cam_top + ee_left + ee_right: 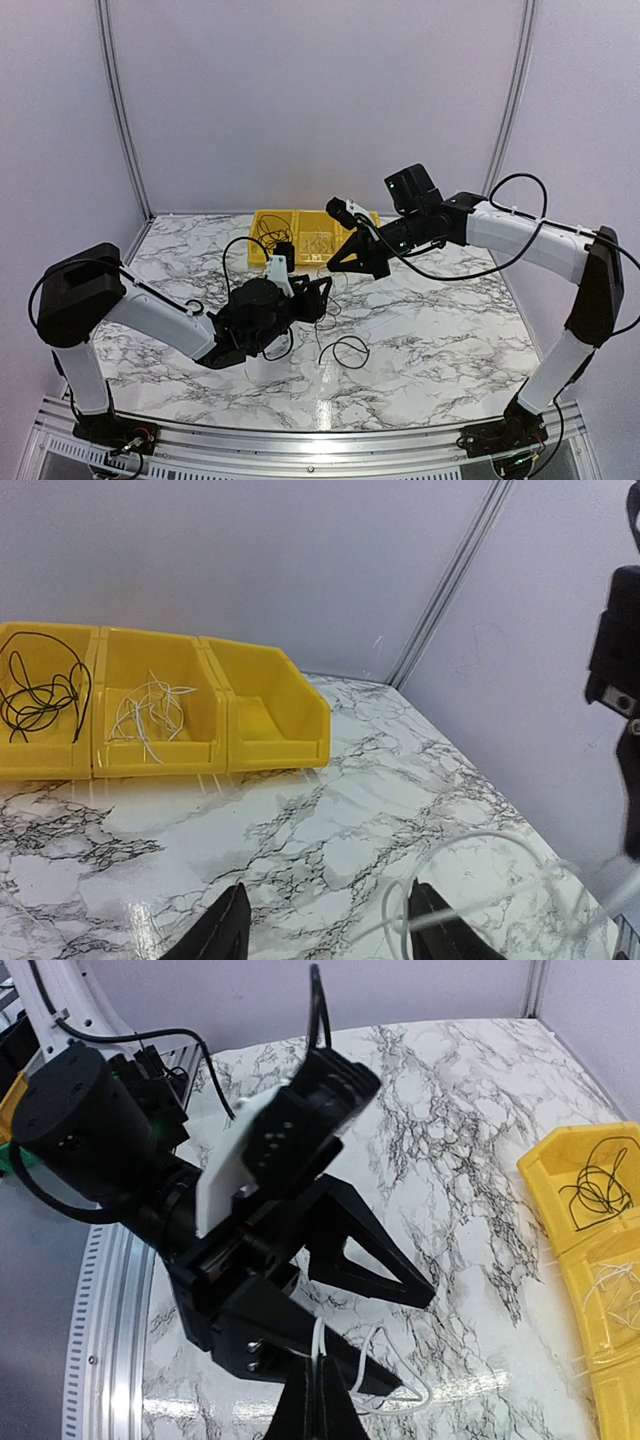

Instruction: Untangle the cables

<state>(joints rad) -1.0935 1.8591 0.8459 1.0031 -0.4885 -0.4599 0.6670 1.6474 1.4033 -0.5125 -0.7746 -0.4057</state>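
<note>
Pale cable [386,915] hangs between both end effectors, above mid-table.
Right end effector [315,1400] is pressed together, pinching the strand. From there the strand loops across into the gap of the left end effector [335,930], whose jaws are spread. It sits close to one finger and is not gripped, so left looks the nearer taker. A black cable loop [345,350] lies on the table [300,820], near and right of it. The yellow bins [265,715] stand on the far side.

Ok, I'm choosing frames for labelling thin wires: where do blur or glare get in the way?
Top external: a glare patch on the marble table near its front edge. Left wrist: the pale cable close to the lens is soft, while the yellow bins are sharp. Right wrist: the left arm is smeared.
</note>
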